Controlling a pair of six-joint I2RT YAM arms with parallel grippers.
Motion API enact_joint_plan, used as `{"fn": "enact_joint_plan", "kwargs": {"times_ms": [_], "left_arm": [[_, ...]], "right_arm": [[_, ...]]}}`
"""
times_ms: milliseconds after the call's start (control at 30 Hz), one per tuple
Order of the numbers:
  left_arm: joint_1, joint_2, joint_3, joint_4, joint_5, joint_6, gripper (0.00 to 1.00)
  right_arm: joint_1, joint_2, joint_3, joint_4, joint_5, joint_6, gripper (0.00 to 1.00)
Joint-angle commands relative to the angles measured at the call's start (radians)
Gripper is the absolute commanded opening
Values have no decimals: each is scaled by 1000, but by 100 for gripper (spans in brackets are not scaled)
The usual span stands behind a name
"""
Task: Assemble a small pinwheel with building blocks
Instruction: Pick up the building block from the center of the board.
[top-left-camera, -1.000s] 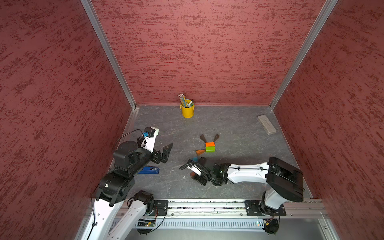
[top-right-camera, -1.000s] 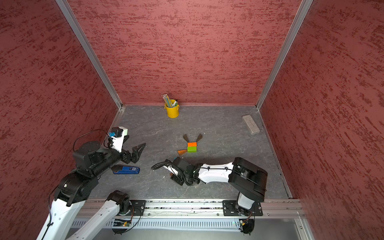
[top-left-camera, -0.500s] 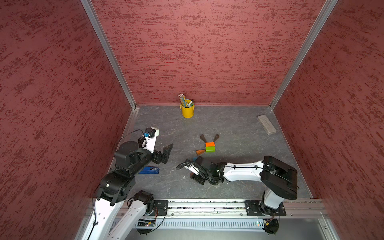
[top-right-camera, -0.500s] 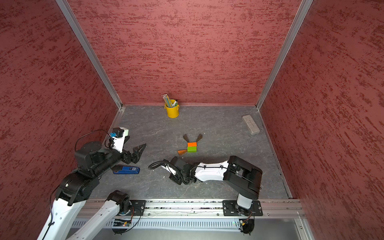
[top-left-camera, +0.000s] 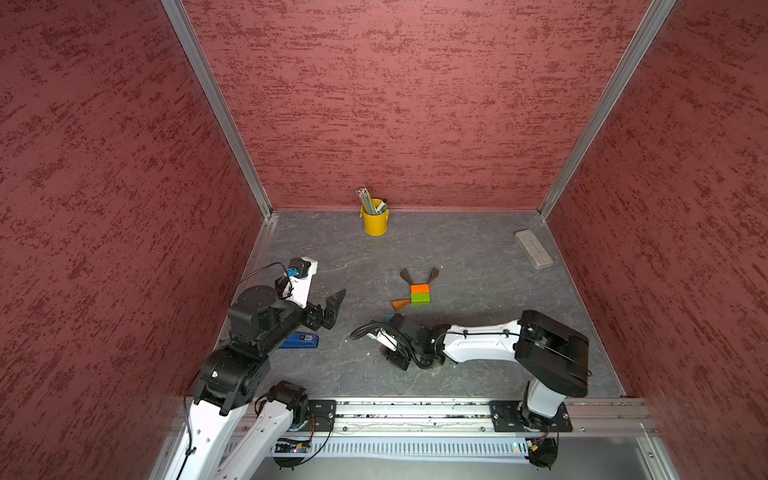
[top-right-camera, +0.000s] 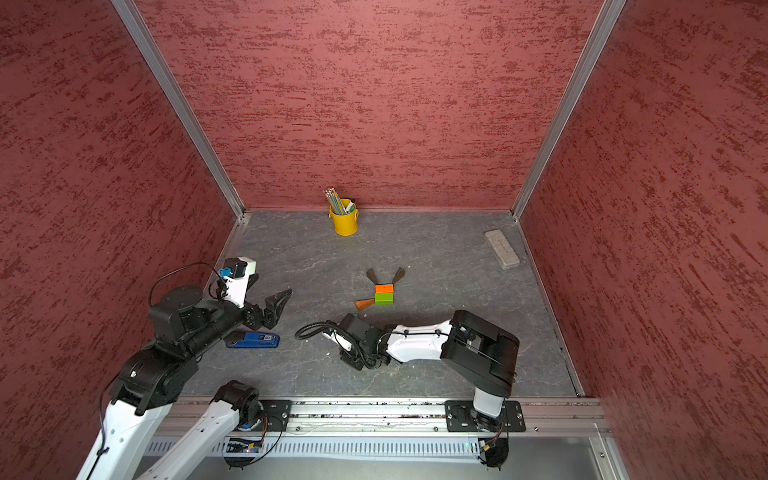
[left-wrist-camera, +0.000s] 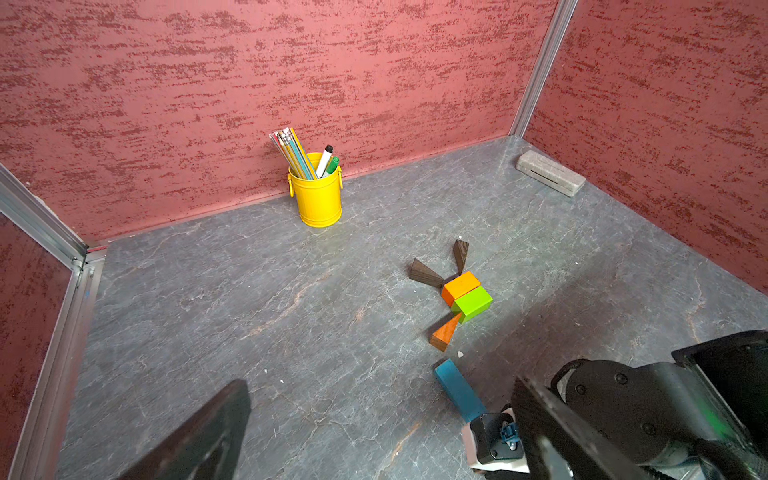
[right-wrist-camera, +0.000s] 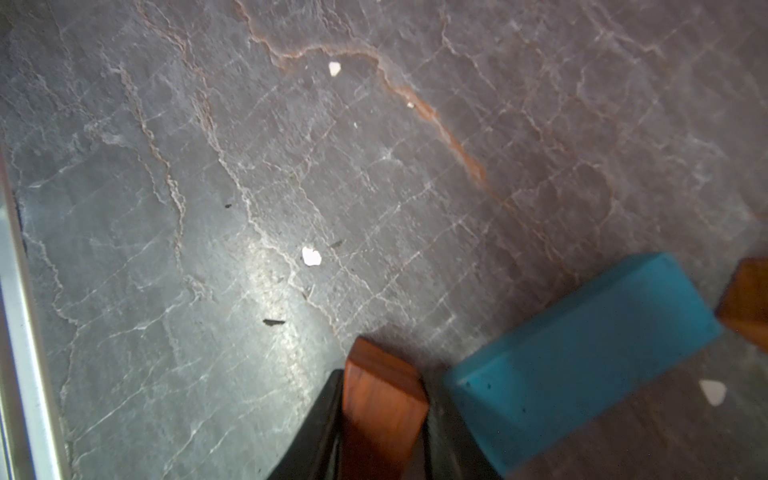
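Fingers, right: narrow, one black finger (right-wrist-camera: 328, 432) on each side of the held reddish wedge (right-wrist-camera: 380, 399). They look pressed to its flat faces, so the right gripper (right-wrist-camera: 382, 419) has it, low over the table (top-left-camera: 332, 374).
Fingers, left: left gripper (left-wrist-camera: 380, 386) spread wide, empty, hovering off to the side near the blue stapler (top-left-camera: 300, 340).
Blue bar: (right-wrist-camera: 582, 353) flat on the table just beside the held reddish wedge, no contact visible. Loose, not yet a stem.
Pinwheel: (top-left-camera: 417, 291) further out, mid-table, partly built.
Centre: green block (top-left-camera: 420, 298) nearer, orange block (top-left-camera: 419, 288) behind it, touching.
Blades: placed reddish wedge (top-left-camera: 401, 304) at green's near-left corner. Two dark wedges (top-left-camera: 406, 275) fan off orange's far corners. Near-right corner bare.
Handling: likely light, stiff wood with a glossy finish, so probably slippery. Because of the taper, grip the parallel flat faces near the thick end, not the slopes, or it may squirt out.
Risk: set blocks only rest there, so a nudge would likely shift them.
Far: yellow pencil cup (top-left-camera: 375, 222) at the back wall, grey block (top-left-camera: 534, 248) in the far right corner. Neither is part of the build.
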Motion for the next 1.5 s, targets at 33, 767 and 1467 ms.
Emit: {"fn": "enact_joint_plan", "kwargs": {"times_ms": [33,767,1467], "left_arm": [[7,-13,-1,-4,-10,-11,100],[7,0,-16,17,1,-12,100],[12,165,-111,312,108,-6,100]], "right_arm": [[3,12,38,4,9,-14,39],[3,22,56,-46,13,-34,27],[-237,-430,8,-437,386,402,19]]}}
